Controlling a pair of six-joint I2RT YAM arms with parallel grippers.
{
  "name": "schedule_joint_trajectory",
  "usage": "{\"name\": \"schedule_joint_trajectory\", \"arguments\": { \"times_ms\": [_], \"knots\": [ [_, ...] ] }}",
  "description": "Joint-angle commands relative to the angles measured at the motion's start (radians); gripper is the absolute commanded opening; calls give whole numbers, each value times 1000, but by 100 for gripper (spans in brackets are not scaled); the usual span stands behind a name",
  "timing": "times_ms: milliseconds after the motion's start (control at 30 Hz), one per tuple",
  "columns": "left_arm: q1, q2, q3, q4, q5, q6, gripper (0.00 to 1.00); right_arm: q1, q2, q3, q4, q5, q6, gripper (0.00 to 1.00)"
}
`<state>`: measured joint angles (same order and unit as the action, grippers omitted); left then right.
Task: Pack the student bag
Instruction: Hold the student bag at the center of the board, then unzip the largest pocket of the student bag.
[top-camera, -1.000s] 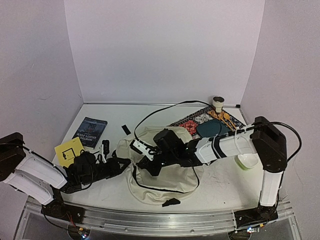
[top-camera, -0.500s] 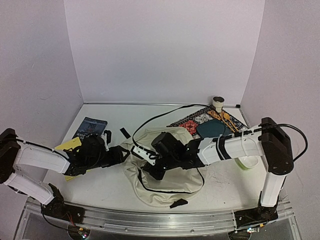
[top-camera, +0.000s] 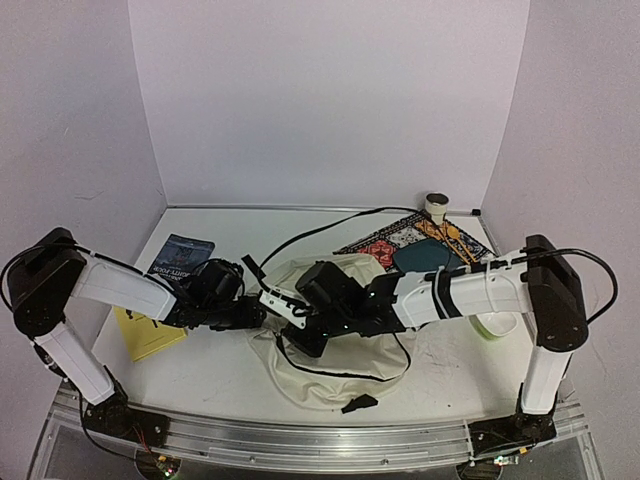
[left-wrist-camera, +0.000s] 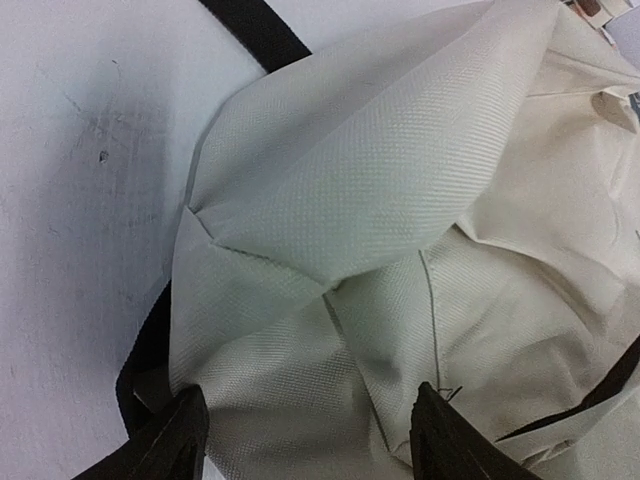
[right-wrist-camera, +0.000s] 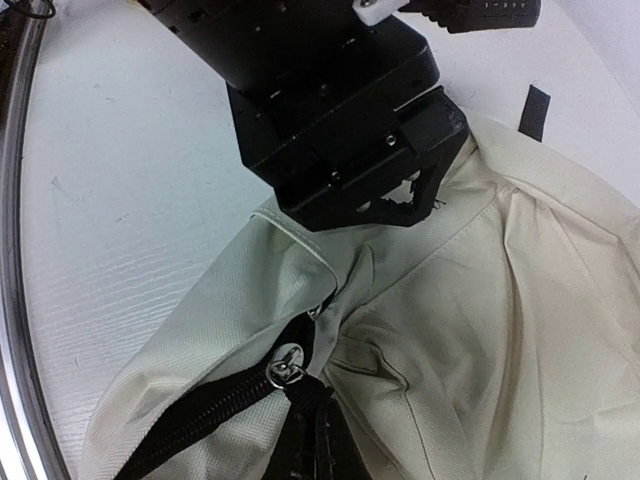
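The student bag (top-camera: 335, 345) is a cream fabric backpack lying flat mid-table, and its cloth fills both wrist views. My left gripper (top-camera: 247, 313) is at the bag's left edge. Its fingers (left-wrist-camera: 178, 440) stand open over a fold of cream fabric (left-wrist-camera: 380, 180) with nothing gripped between them. My right gripper (top-camera: 302, 338) reaches in from the right, next to the left one. It is shut on the black zipper pull (right-wrist-camera: 318, 405), just behind the metal ring (right-wrist-camera: 287, 372) of the black zipper (right-wrist-camera: 190, 420). The left gripper's black body (right-wrist-camera: 330, 100) hangs directly ahead.
A blue book (top-camera: 180, 255) and a yellow notepad (top-camera: 148, 337) lie at the left. At the back right are a patterned mat (top-camera: 385, 243), a teal item (top-camera: 425, 257) and a small roll (top-camera: 436, 206). A pale green bowl (top-camera: 495, 325) is beside the right arm. Black strap ends (top-camera: 358, 404) trail off the bag.
My left arm has shifted slightly at the bag's left edge. The yellow notepad now lies nearer the front. The right gripper stays shut on the zipper.
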<state>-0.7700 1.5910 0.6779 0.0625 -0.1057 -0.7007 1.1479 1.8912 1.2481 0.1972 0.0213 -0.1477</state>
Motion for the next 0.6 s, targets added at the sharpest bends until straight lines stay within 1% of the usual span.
{"name": "schedule_joint_trajectory", "arguments": {
  "times_ms": [0, 133, 233, 367, 467, 567],
  "knots": [
    [18, 13, 18, -94, -92, 16, 71, 14, -33, 37, -41, 48, -20, 0],
    [17, -62, 7, -99, -91, 4, 72, 20, -34, 29, -41, 55, -23, 0],
    [17, -141, -9, -103, -119, 9, 73, 22, -26, 36, -42, 60, -25, 0],
    [17, -217, -10, -107, -139, 66, 75, 24, -21, 46, -41, 62, -32, 0],
    [18, -217, 3, -109, -143, 147, 76, 24, -21, 53, -41, 63, -35, 0],
    [18, -177, 23, -110, -131, 208, 77, 24, -21, 56, -41, 63, -36, 0]
  ]
}}
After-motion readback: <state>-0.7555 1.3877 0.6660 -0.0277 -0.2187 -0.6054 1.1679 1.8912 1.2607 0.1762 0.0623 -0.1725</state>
